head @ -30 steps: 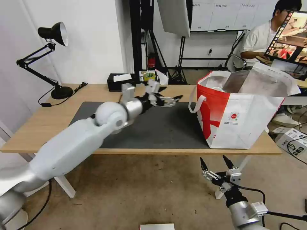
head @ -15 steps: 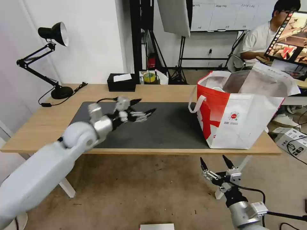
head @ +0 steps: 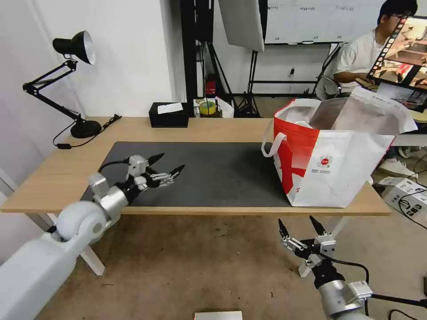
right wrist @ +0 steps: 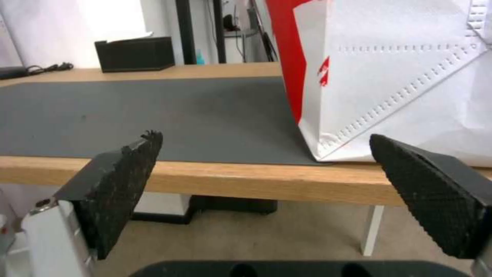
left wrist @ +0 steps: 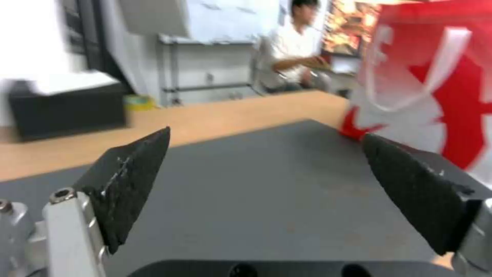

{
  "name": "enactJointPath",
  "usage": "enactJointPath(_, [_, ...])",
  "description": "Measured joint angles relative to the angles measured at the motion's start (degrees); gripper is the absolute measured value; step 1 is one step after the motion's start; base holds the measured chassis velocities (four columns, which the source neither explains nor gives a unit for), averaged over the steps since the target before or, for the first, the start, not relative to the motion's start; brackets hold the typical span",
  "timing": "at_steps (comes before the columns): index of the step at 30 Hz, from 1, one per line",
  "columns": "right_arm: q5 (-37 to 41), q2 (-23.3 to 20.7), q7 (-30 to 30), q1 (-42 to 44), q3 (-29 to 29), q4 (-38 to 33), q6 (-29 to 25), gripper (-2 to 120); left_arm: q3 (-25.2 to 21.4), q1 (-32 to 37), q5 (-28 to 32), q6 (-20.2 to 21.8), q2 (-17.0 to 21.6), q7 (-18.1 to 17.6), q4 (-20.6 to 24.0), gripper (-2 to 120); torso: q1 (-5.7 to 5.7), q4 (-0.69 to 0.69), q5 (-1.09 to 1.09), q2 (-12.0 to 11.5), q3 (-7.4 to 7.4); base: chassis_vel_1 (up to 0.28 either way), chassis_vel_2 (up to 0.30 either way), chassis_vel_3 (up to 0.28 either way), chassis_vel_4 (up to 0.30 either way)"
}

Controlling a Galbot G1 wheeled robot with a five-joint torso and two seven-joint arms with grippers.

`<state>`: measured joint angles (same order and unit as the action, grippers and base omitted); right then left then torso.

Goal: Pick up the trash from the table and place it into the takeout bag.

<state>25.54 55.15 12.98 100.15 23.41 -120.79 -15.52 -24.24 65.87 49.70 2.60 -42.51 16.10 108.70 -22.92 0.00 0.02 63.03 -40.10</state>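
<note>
My left pincer [head: 169,163] hangs low over the near left part of the dark grey mat [head: 222,173], its two black fingertips [left wrist: 128,184] spread wide with nothing between them. My right pincer [head: 300,227] waits in front of the table's front edge, off the near right corner, also spread wide and empty, tips pointing forward.

The takeout bag [head: 338,164] stands upright on the right end of the table [head: 58,173], partly on the mat, well apart from my left pincer and off to its right. Its mouth gapes open, showing silver lining, and one white loop handle [head: 270,144] droops down the red side panel facing my left pincer. From my right wrist the bag's white wall [right wrist: 405,77] rises just past the table edge, above and beyond my right fingertips [right wrist: 430,192].

By count: one takeout bag, one mat, one table, two pincers. At the far edge sits one black tissue box [head: 169,114] with a white sheet poking out, and at the far left corner one black desk lamp [head: 75,49]. I cannot make out what lies inside the bag.
</note>
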Motion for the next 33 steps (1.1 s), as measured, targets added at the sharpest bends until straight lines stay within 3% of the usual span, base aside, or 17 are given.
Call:
enactJointPath(1, [0.0, 0.0, -0.01, 0.0, 0.0, 0.0, 0.0, 100, -6.04, 6.32, -2.0, -1.66, -1.88, 0.04, 0.59, 100, 0.0, 0.01, -0.04, 0.0, 0.0, 0.0, 0.0, 0.0, 0.0])
enactJointPath(3, [0.0, 0.0, 0.0, -0.01, 0.0, 0.0, 0.0, 100, -13.87, 16.76, -5.58, -4.88, -6.93, 0.52, 1.28, 100, 0.0, 0.0, 0.0, 0.0, 0.0, 0.0, 0.0, 0.0, 0.0])
enactJointPath(7, [0.0, 0.0, 0.0, -0.01, 0.0, 0.0, 0.0, 100, -16.71, 20.54, -7.09, -6.22, -9.62, 0.75, 1.58, 100, 0.0, 0.01, -0.03, 0.0, 0.0, 0.0, 0.0, 0.0, 0.0])
enactJointPath(9, [0.0, 0.0, 0.0, -0.01, 0.0, 0.0, 0.0, 100, -19.51, 23.83, -8.63, -7.35, -12.92, 0.57, 2.19, 100, 0.0, 0.0, -0.02, 0.0, 0.0, 0.0, 0.0, 0.0, 0.0])
enactJointPath(17, [0.0, 0.0, 0.0, -0.01, 0.0, 0.0, 0.0, 100, -24.28, 29.26, -11.98, -9.12, -19.0, -3.66, 3.76, 100, 0.0, -0.01, -0.01, 0.0, 0.0, 0.0, 0.0, 0.0, 0.0])
enactJointPath(33, [0.0, 0.0, 0.0, 0.0, 0.0, 0.0, 0.0, 100, -26.49, 35.95, -16.45, -12.73, -24.66, -4.54, 4.67, 100, 0.0, 0.0, -0.02, 0.0, -0.01, 0.0, 0.0, 0.0, 0.0])
